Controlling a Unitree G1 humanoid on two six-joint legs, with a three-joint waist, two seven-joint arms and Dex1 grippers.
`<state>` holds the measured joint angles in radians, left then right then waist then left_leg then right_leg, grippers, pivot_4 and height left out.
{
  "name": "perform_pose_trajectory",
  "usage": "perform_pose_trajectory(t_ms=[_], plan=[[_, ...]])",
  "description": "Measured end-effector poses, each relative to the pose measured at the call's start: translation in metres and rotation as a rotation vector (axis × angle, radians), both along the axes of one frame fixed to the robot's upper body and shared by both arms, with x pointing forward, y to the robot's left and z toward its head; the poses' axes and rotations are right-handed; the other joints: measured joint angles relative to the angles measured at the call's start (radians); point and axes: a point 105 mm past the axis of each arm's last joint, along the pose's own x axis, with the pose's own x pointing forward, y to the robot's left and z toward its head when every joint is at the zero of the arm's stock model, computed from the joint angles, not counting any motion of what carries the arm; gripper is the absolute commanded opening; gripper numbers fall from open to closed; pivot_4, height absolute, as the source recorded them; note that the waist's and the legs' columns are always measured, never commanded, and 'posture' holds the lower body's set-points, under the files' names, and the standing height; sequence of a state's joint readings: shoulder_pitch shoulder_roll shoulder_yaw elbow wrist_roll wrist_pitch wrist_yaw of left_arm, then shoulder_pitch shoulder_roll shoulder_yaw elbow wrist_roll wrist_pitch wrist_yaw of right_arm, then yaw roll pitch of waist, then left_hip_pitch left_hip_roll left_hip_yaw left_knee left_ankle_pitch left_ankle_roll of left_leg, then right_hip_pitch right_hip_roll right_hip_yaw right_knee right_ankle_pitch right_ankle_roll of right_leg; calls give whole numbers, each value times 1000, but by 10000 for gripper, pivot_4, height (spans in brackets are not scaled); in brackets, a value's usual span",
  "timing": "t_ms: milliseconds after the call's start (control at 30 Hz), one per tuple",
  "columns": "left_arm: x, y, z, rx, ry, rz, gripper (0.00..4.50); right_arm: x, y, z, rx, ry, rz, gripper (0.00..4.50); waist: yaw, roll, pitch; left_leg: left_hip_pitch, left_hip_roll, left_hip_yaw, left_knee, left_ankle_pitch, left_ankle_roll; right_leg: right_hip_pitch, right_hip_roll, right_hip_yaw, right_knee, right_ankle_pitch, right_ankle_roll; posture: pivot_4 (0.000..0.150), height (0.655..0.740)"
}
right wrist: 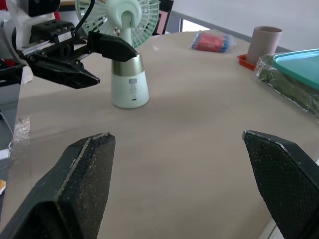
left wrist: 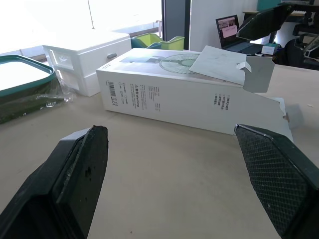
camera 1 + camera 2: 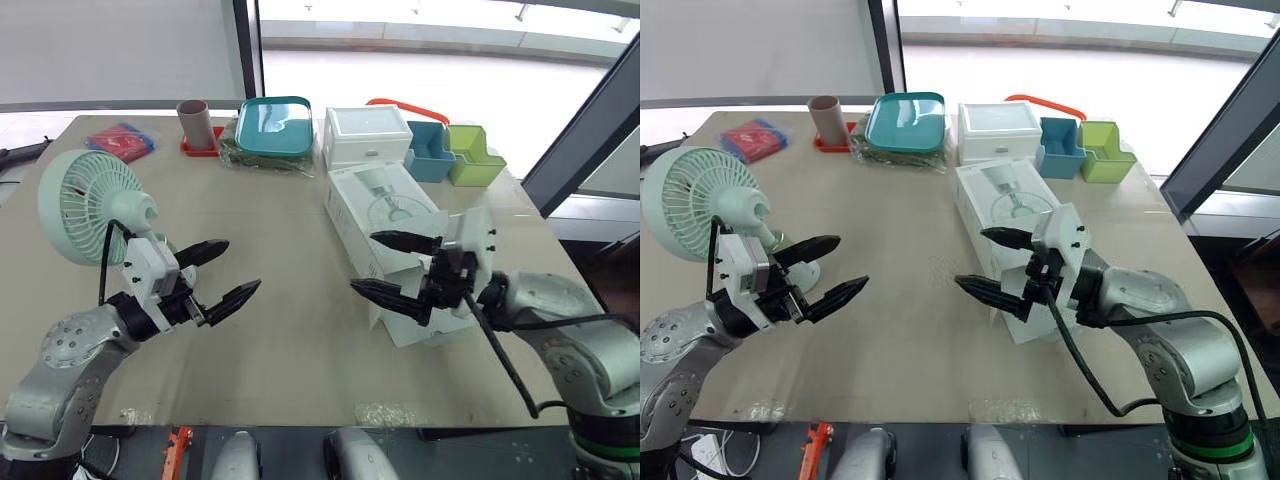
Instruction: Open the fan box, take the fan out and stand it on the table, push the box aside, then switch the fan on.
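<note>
The fan [image 3: 90, 205] stands upright on the tabletop [image 3: 290, 340] at the left, just behind the left pincer [image 3: 243, 264], whose fingers are spread and hold nothing. The white box [image 3: 380, 215] lies flat on the right (end flap open), with the right pincer [image 3: 362, 260] spread wide near that end, empty.

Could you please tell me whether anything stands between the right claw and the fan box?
Nothing visible does. The right claw, open, is right at the open-flap end of the fan box, with no object between them. The fan stands well off by the left claw, across bare table.
</note>
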<state>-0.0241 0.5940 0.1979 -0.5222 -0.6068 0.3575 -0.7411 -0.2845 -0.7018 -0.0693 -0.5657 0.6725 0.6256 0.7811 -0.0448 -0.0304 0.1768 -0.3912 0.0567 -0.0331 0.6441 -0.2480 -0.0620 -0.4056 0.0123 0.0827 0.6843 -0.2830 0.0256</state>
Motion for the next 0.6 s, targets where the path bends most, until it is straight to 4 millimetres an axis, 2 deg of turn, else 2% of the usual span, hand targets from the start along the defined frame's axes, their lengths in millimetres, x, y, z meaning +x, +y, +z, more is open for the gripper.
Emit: perform_pose_trajectory(t_ms=[67,367,433,600], plan=[[0,-2,-3,2,9,4,45000,0,2,-8,-17,17,-5,44716,0,0,0,0,0,0,0,0,0,0,0,0,0,0,0,1500,7400],[1,-6,-14,1,44,17,45000,2,-1,-17,-43,18,-46,44716,-2,0,0,0,0,0,1,0,0,0,0,0,0,0,0,1500,7400],[-2,-5,-21,6,74,16,45000,2,3,-18,-35,20,-41,44716,-2,0,0,0,1,0,1,0,0,0,1,0,0,0,0,1500,7400],[-19,2,-38,11,135,36,45000,1,29,-28,-41,33,28,44716,-2,0,0,0,1,0,1,0,0,0,1,0,0,0,0,1500,7400]])
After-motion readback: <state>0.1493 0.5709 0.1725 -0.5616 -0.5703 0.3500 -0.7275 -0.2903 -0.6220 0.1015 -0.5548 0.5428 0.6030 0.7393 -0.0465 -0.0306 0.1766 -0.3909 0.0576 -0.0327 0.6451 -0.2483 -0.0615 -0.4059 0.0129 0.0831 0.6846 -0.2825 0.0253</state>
